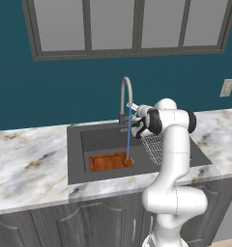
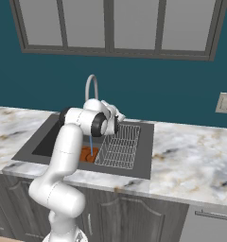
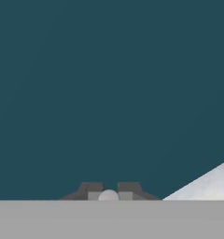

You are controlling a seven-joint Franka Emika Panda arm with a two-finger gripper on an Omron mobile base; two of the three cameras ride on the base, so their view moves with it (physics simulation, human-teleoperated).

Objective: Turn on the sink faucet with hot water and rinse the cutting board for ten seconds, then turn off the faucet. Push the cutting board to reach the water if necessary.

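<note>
Water (image 1: 128,135) runs from the sink faucet (image 1: 125,96) onto the cutting board (image 1: 108,162); the pincer (image 3: 109,191) is nearly together around a small grey knob

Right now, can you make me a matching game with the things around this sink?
Things:
1. cutting board
2. water
3. dish rack
4. faucet

Descriptions:
A. thin blue stream falling straight down
B. grey metal, arching over the sink
C. orange-brown, flat on the basin floor
D. wire mesh, in the right part of the basin

Pairs: 1-C, 2-A, 3-D, 4-B
</note>
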